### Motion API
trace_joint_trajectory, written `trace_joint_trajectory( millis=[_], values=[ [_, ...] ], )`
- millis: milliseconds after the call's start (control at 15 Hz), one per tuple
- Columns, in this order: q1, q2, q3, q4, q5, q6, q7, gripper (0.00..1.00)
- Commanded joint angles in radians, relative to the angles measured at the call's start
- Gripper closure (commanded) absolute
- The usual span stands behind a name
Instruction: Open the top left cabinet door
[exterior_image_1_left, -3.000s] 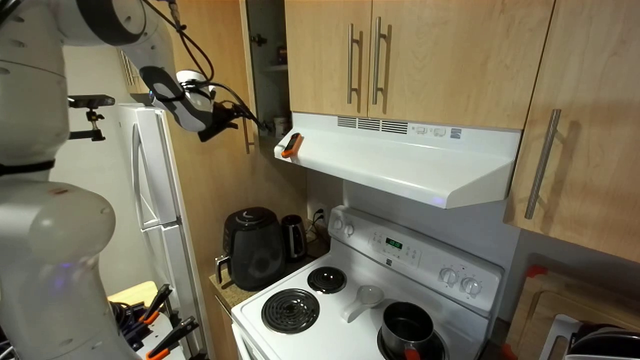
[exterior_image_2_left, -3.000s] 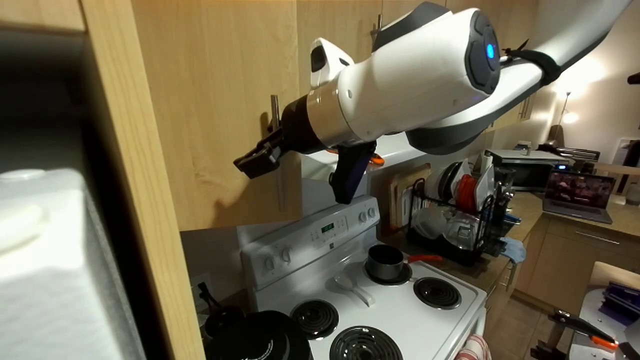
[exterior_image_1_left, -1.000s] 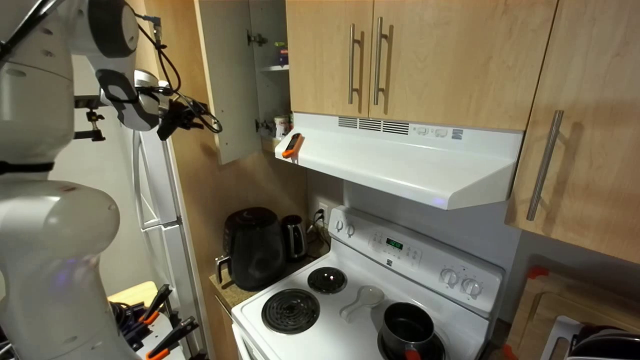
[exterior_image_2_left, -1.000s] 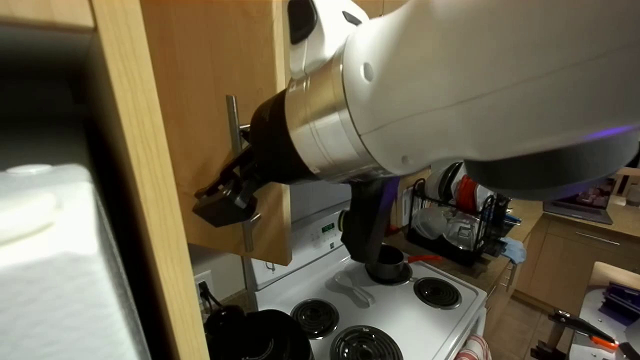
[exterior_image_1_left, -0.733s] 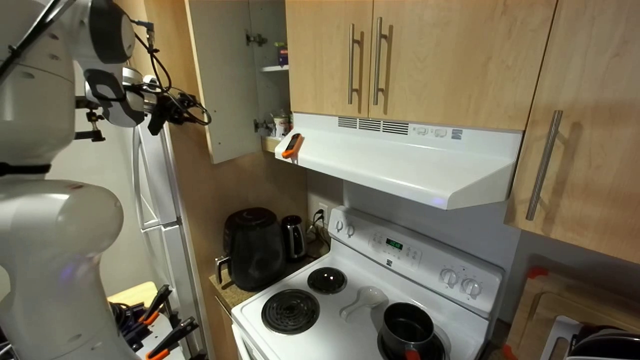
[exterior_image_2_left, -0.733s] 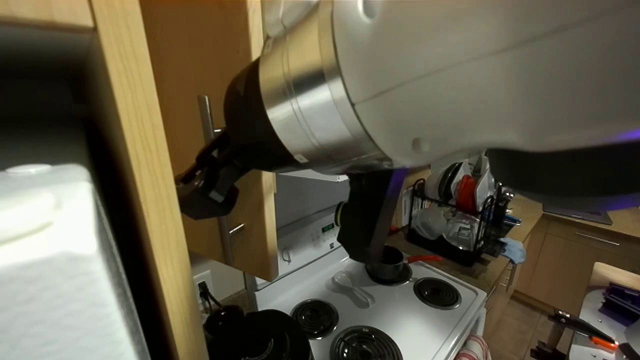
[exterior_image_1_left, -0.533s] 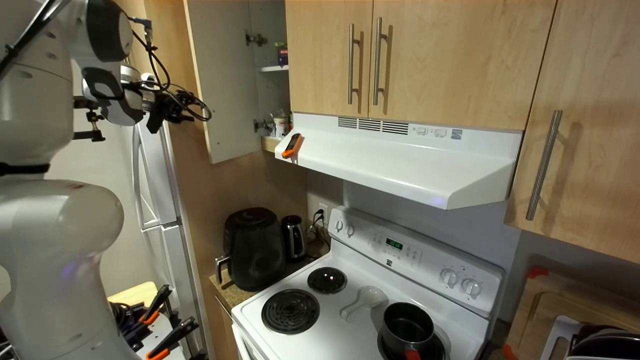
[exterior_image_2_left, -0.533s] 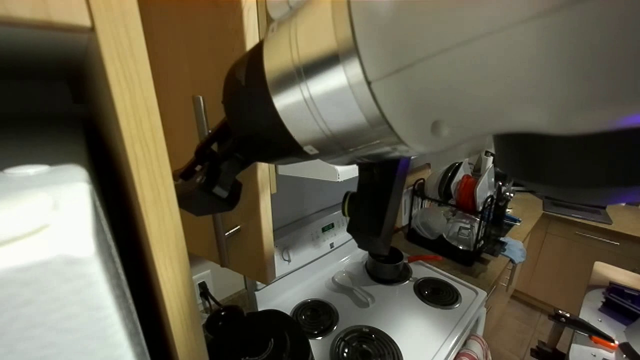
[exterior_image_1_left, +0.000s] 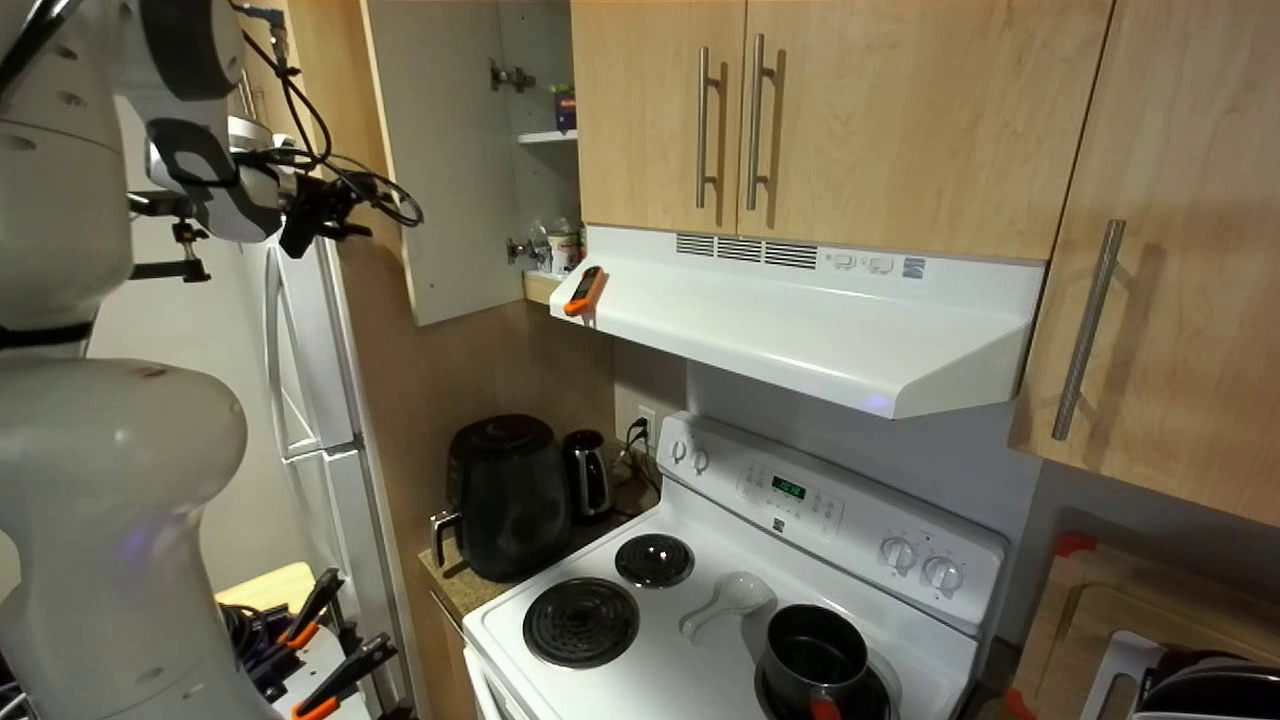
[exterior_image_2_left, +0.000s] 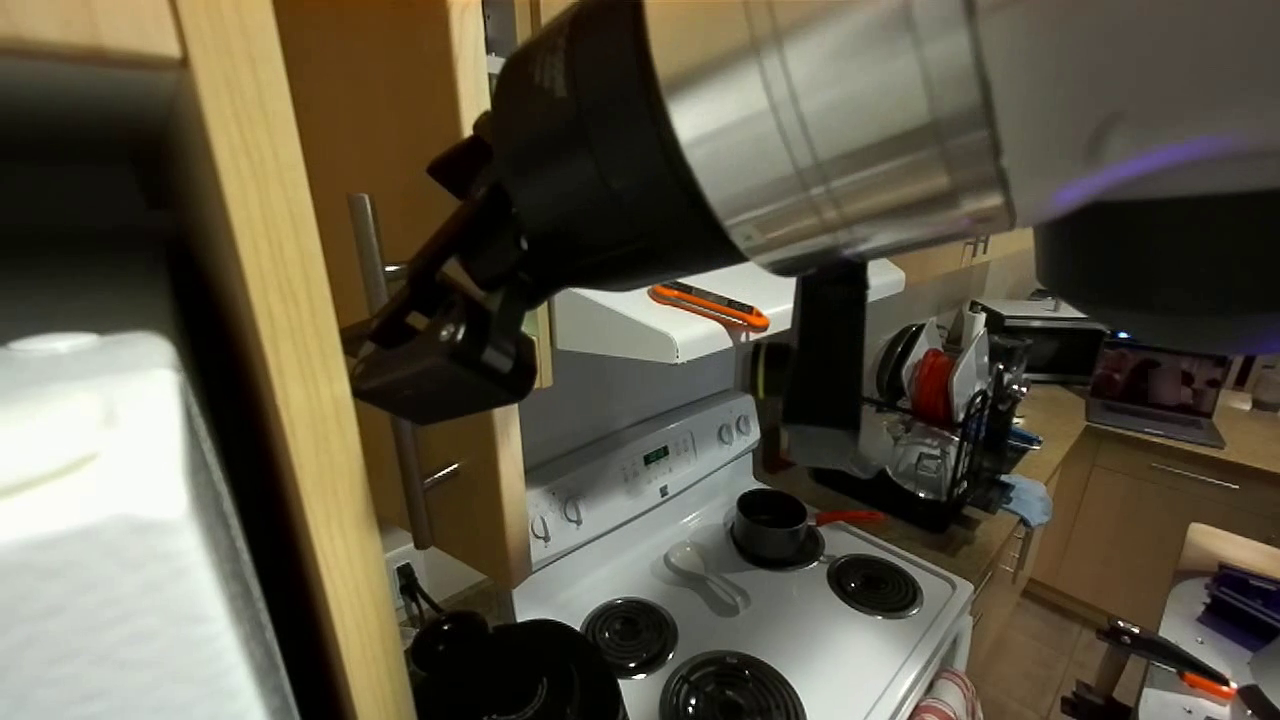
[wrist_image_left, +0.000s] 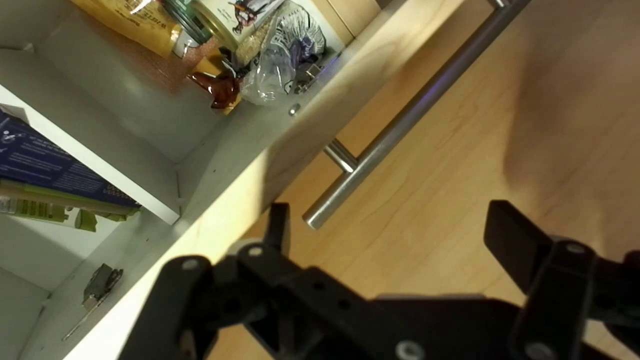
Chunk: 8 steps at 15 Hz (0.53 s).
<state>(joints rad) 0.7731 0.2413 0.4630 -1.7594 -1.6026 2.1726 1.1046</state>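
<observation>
The top left cabinet door (exterior_image_1_left: 450, 170) stood well out from its cabinet (exterior_image_1_left: 545, 40), pale inner face toward the stove (exterior_image_1_left: 660, 690), plain maple face toward the refrigerator (exterior_image_1_left: 300, 330). An upper hinge (exterior_image_1_left: 513, 77) and a lower hinge (exterior_image_1_left: 525, 250) carried its weight, so I judged it could stay there with nobody holding it.

The Robotiq gripper (wrist_image_left: 387, 222) hung on the handle side, its jaws wide apart and clamped on nothing. In the wrist view the end of the steel bar handle (wrist_image_left: 407, 117) showed between them, and one jaw overlapped a lit wooden edge (wrist_image_left: 227, 220) I took for the door's own; whether it touched wood or steel, I couldn't tell. Spread like that, the jaws could hook the door near its free side, where it would turn most easily, or slip off the bar without tugging. The opening looked all but done, and backing off would want care lest a jaw snag the bar.

Past the door, a purple box (exterior_image_1_left: 565, 110) sat on a white shelf (exterior_image_1_left: 547, 136). On the counter (exterior_image_1_left: 462, 590), the air fryer (exterior_image_1_left: 505, 500) and what looked like a slim kettle (exterior_image_1_left: 590, 475) were tucked into the corner, probably for the outlet (exterior_image_1_left: 646, 416), and low enough for the door to pass above them.
</observation>
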Motion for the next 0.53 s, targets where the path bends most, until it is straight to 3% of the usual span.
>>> trace_joint_trajectory(
  millis=[0, 467],
  values=[
    [0.003, -0.038, 0.011, -0.022, 0.017, 0.051, -0.019, 0.0],
    [-0.002, -0.08, 0.015, -0.061, 0.023, 0.086, -0.002, 0.0]
  ],
)
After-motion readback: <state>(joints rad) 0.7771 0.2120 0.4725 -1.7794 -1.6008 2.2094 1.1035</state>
